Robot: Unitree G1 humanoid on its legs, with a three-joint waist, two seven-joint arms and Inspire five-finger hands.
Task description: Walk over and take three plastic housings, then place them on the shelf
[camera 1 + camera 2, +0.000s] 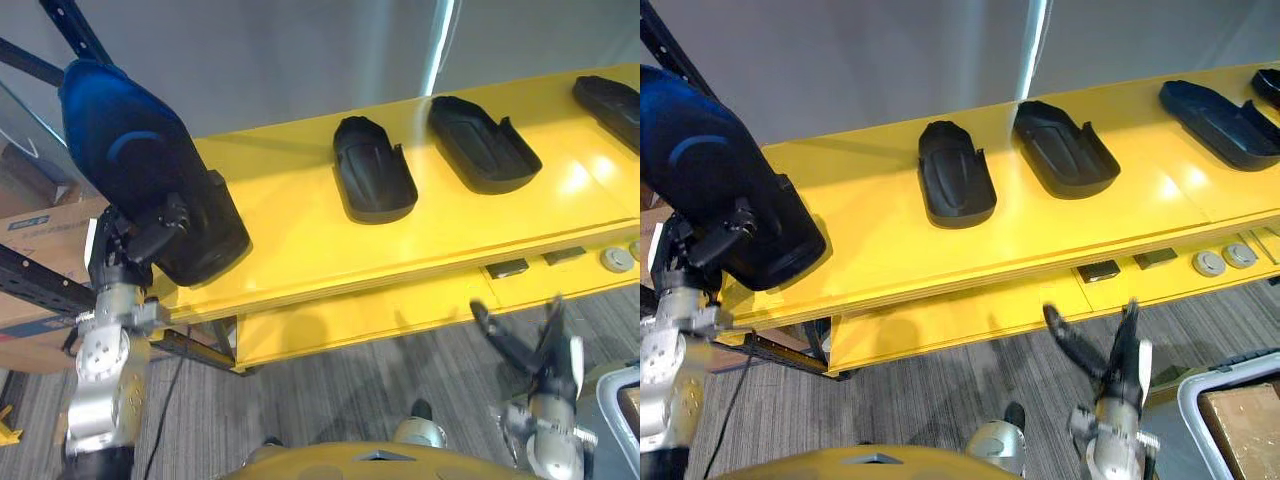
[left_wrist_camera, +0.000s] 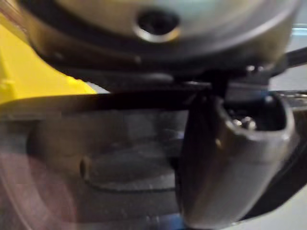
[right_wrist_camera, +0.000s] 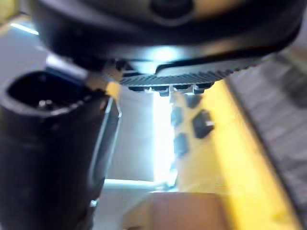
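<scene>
Far L: brown cardboard box [image 1: 30, 225], low beside the rack. Next, the left hand [image 1: 135, 240] is gripping the big glossy blue-black plastic housing [image 1: 130, 150], fingers curled on its lower rim. The shell stands tilted up, its lower end at the L end of the yellow flat-topped shelf [image 1: 290, 240]; can't tell if it rests on the top or hangs just above. Mid shelf: short black plastic housing [image 1: 372, 170] lying open side up, and just beside it, apart, the longer black plastic housing [image 1: 483, 143], same way up. Far R end: another black tray-shaped housing [image 1: 610, 105], partly cut off. Lower R, below the shelf edge over the grey carpet floor [image 1: 330, 400], the right hand [image 1: 540, 378] hangs w/ fingers spread, holding nothing. Handling, my read: these are thin-walled moulded shells, so stiff but hollow, prob. light for their bulk, smooth and a bit slippery. Best hold is prob. a pinch over a raised side wall or at the notched end, thumb inside, fingers outside. A one-handed rim grip on so long a piece may let it swing, so set it down flat and slow.
</scene>
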